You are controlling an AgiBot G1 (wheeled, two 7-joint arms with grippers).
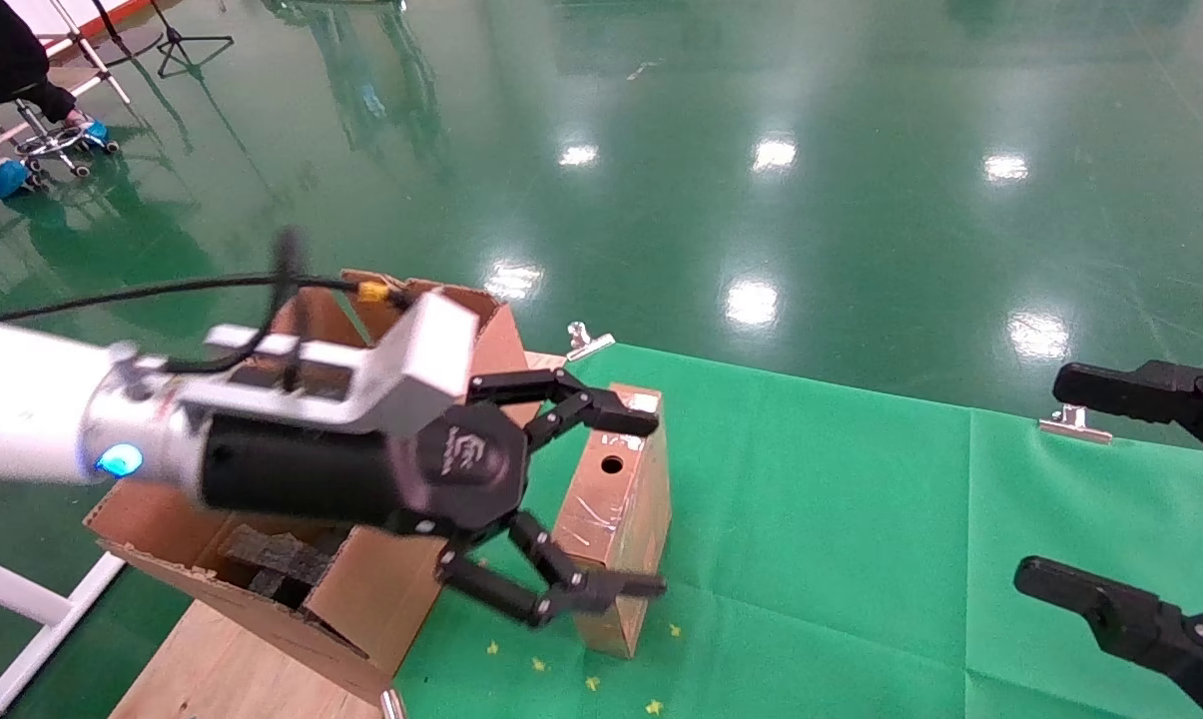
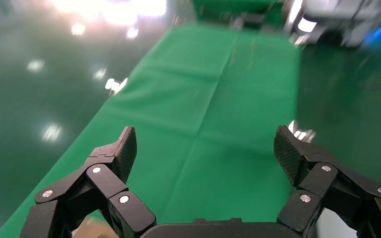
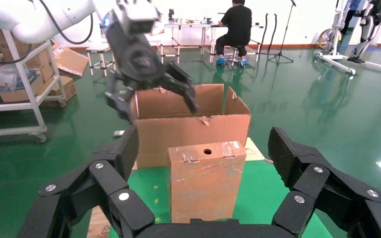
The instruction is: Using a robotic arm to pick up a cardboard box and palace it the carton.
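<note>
My left claw (image 1: 626, 499) hangs spread wide above the box (image 1: 616, 519), fingers along its long side, not touching it, so I must turn the claw to close across its narrow width. The carton (image 1: 361, 599) sits at the desk's left edge, flaps open, dark foam (image 1: 277, 559) inside. The box stands upright just beside it. My right claw (image 1: 1140, 499) waits wide near the right edge.

cardboard box (image 1: 616, 509): 1 | carton (image 1: 361, 589): 1 | metal clips (image 1: 588, 341): at least 3
</note>
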